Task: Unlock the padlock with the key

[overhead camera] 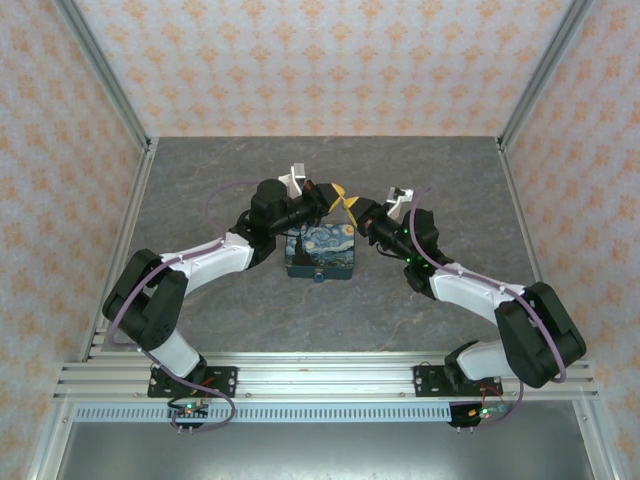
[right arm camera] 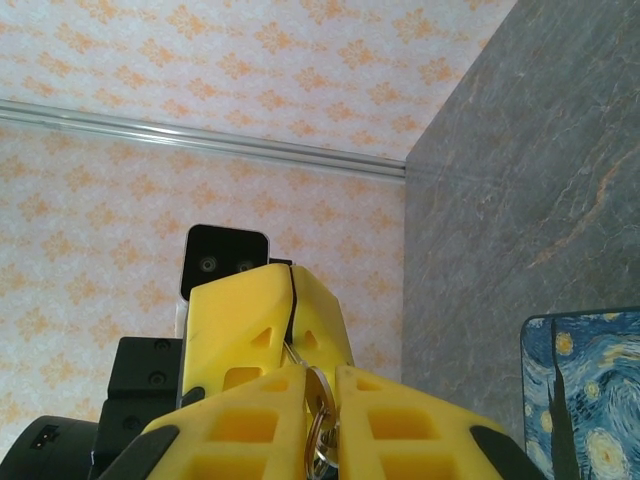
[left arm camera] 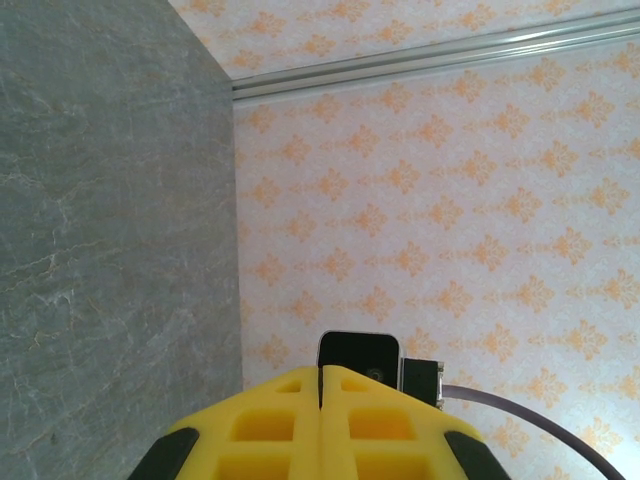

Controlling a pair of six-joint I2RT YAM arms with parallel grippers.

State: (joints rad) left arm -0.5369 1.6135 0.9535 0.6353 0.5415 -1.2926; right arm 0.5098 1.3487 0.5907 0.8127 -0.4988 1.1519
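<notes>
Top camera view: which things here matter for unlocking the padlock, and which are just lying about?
Part of the job:
- padlock, tiny, at the near edge of the Starry Night box
- key ring, between the right gripper's fingers
- left gripper, shut, meeting the right one

Just lying about:
- the box itself
- table
- patterned walls

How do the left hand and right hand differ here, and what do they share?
The left hand has its yellow fingers pressed flat together; the right hand leaves a narrow gap between its fingers, with a metal ring caught in it. From above, the left hand reaches in from the left, the right hand from the right. Both have yellow fingers and meet nearly tip to tip by the far side of the painted box.
</notes>
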